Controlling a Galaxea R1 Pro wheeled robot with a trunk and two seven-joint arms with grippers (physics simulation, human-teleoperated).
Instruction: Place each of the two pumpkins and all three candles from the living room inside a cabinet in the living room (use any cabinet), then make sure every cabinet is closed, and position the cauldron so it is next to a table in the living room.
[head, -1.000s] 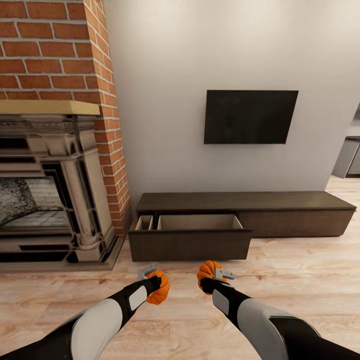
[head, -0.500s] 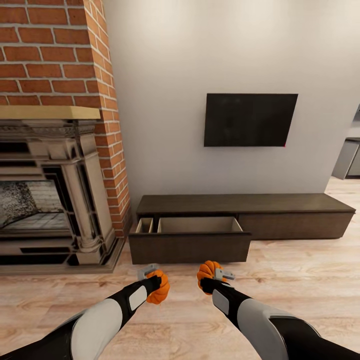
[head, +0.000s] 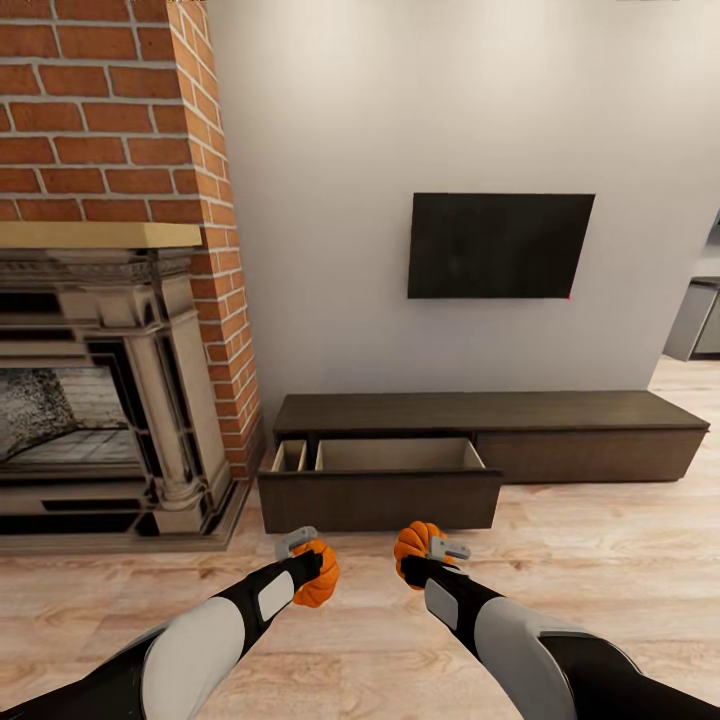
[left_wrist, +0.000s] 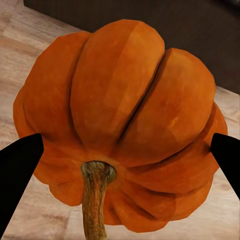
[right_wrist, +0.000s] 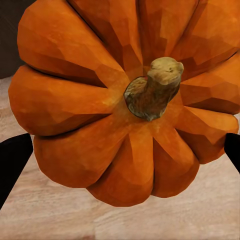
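Each of my grippers holds an orange ribbed pumpkin above the wood floor. The left gripper (head: 312, 572) is shut on one pumpkin (head: 318, 576) (left_wrist: 125, 120), its black fingertips (left_wrist: 17, 175) pressing both sides. The right gripper (head: 420, 545) is shut on the other pumpkin (head: 414, 541) (right_wrist: 125, 100), stem facing the wrist camera. Ahead stands the long dark-brown cabinet (head: 590, 430) against the wall. Its left drawer (head: 380, 495) is pulled open, showing pale tan insides with a narrow side compartment (head: 290, 456). Both pumpkins hang short of the drawer front.
A red-brick chimney with an ornate fireplace (head: 110, 400) fills the left side, its base reaching close to the drawer's left end. A black TV (head: 500, 245) hangs on the white wall above the cabinet. Wood floor stretches to the right of the drawer.
The whole head view has shifted slightly: the cabinet, TV and fireplace sit a little lower in the picture. Both arms keep their pumpkins in the same pose.
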